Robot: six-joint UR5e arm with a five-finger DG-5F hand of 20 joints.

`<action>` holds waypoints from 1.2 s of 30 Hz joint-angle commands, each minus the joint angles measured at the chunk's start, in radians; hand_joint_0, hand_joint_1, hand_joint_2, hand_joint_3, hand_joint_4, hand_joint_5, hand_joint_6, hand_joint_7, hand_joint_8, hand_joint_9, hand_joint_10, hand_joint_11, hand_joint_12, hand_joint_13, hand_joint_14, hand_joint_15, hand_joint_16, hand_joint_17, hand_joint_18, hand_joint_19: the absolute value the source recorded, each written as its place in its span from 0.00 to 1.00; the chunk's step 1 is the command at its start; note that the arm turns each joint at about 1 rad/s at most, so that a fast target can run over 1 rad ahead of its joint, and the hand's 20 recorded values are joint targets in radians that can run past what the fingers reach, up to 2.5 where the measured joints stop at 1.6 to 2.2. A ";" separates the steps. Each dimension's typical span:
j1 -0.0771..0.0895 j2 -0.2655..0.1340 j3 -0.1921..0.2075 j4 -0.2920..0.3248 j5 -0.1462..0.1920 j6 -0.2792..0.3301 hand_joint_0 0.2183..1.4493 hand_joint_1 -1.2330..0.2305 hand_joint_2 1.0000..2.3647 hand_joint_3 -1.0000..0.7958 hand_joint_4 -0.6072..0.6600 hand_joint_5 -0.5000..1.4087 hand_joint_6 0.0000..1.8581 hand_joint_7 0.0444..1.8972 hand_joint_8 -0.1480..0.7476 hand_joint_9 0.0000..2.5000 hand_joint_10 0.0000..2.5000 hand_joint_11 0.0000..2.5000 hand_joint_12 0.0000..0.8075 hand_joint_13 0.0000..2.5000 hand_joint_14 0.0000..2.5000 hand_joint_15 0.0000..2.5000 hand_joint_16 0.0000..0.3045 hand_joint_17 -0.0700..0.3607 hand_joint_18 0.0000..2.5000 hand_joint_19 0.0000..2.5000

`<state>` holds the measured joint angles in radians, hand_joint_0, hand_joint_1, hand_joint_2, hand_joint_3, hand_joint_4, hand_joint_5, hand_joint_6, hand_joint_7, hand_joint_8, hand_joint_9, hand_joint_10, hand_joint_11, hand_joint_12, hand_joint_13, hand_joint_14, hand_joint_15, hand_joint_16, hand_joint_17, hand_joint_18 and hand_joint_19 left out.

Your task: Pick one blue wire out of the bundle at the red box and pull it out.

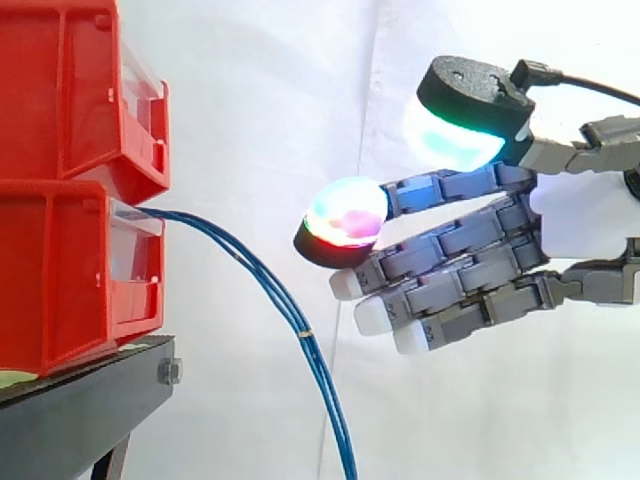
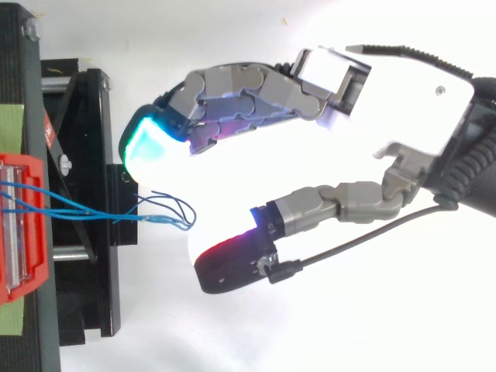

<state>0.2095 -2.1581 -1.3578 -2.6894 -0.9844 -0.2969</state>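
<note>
I am lining up on the blue wires (image 1: 303, 325), and what matters is where they lie from the hand (image 1: 580, 225); in the side view they leave the front of the lower red bin (image 1: 60, 270) at the left of the frame, arch out to the right, then drop steeply to the bottom edge, bound part-way down by a small yellow tie (image 1: 305, 333). The hand sits in the right half of that frame, its fingers pointing left at the bundle; the wires are to the left of and below the fingertips (image 1: 345, 215), near but apart, with white curtain showing between them. So the long axis of the bundle where I would meet it runs downward and slightly right, roughly across the line of the fingers.

From above, the wires (image 2: 93, 217) run from the bin (image 2: 23, 232) at the left edge rightward across the black stand (image 2: 85, 155); their far loops end near the mouth of the gap between the cyan finger pad (image 2: 151, 147) and the red-lit thumb pad (image 2: 232, 263).

The hand is spread wide, fingers curved toward the thumb and thumb held well off them; it grips nothing and I judge it touches nothing. I judge the next move is a short advance to the left and lower, then a pinch on a single strand; the strands lie close together, so taking two is the risk.
</note>
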 commanded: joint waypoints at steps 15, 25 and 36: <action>0.018 -0.081 0.000 0.062 0.010 0.050 0.26 0.34 0.00 0.29 0.80 0.20 0.27 0.46 0.51 0.26 0.00 0.07 0.49 0.27 0.00 0.12 0.17 0.43 0.21 0.12; 0.025 -0.131 0.000 0.177 0.018 0.035 0.26 0.34 0.00 0.29 0.80 0.20 0.27 0.46 0.51 0.26 0.00 0.06 0.49 0.27 0.00 0.12 0.17 0.43 0.21 0.12; 0.030 -0.137 0.000 0.189 0.024 0.008 0.28 0.34 0.00 0.30 0.80 0.20 0.27 0.51 0.51 0.27 0.00 0.07 0.49 0.27 0.00 0.12 0.17 0.43 0.22 0.13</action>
<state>0.2389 -2.2928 -1.3573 -2.5054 -0.9623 -0.2851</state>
